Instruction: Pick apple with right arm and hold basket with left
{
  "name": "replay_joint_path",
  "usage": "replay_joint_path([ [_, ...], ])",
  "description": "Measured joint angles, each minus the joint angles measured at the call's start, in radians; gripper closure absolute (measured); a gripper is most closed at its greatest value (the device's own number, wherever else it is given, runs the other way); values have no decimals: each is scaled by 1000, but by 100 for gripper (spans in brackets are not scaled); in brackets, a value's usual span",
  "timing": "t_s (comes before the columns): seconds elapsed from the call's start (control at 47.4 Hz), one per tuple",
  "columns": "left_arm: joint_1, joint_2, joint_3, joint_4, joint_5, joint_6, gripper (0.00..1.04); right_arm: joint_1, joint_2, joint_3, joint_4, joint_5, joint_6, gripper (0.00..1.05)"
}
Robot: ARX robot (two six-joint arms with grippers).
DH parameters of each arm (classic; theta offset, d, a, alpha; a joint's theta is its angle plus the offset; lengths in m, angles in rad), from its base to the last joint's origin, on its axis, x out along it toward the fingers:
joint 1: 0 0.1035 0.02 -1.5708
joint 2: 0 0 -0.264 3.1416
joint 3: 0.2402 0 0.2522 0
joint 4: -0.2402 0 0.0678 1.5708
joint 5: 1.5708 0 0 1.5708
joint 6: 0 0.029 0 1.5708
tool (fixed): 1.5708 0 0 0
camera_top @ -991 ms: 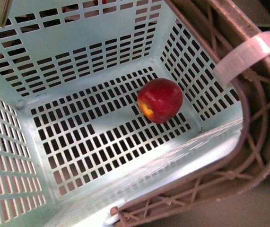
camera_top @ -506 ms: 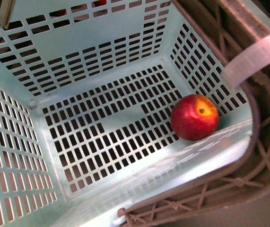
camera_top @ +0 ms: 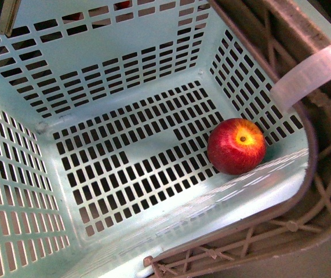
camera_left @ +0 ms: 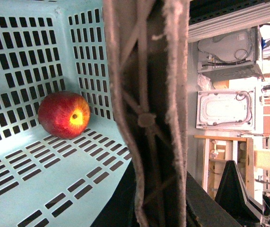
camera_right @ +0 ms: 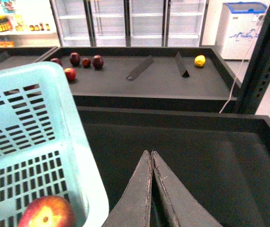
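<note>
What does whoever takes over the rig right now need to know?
Left gripper: jaws stand either side of the handle of the basket, apparently clamped on it.
Right gripper: jaws shut, empty, over the dark shelf tray beside the basket.
Apple: on the basket floor in a corner, against the wall, stem patch up.
Done: apple is in the basket, basket looks held.
Left: probably only keeping the basket steady; confirm the left grip.

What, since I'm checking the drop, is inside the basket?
One apple, resting on the slotted floor in a corner of the basket. Nothing else shows; the floor beneath the apple is covered.
</note>
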Motion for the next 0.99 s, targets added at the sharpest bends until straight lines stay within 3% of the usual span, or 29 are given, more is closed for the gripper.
replay_joint_path([
  [0.991, 0, 0, 0, 0, -4, 0, 97, -27, -369, -98, -245, -6, 0, 103],
])
